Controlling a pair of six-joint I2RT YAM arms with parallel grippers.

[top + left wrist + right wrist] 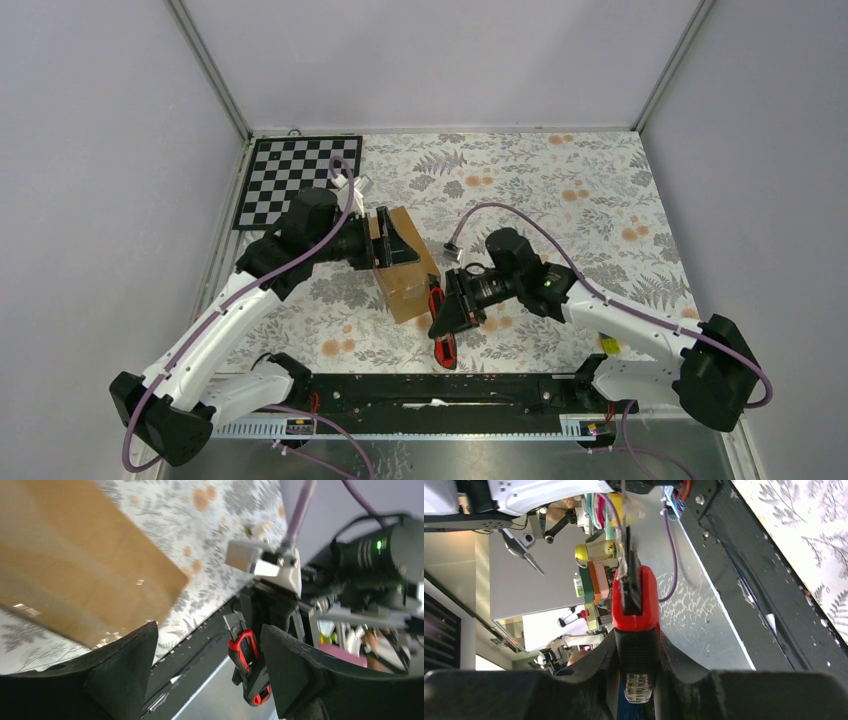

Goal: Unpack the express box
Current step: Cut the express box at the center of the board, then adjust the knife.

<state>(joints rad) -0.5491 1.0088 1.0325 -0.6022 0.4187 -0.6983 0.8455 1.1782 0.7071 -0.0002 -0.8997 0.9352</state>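
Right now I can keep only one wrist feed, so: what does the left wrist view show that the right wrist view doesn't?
Only the left wrist view: the brown express box, with the open left end effector well above it, gripping nothing. Only the right wrist view: the thin blade extended from the cutter, seen edge-on. Both: the red-and-black cutter held in the right end effector, the floral tablecloth and the black base rail.

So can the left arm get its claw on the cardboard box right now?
Probably yes: the left claw stands open well above the box, nothing between them. The right claw, holding the red cutter, is on its other side.
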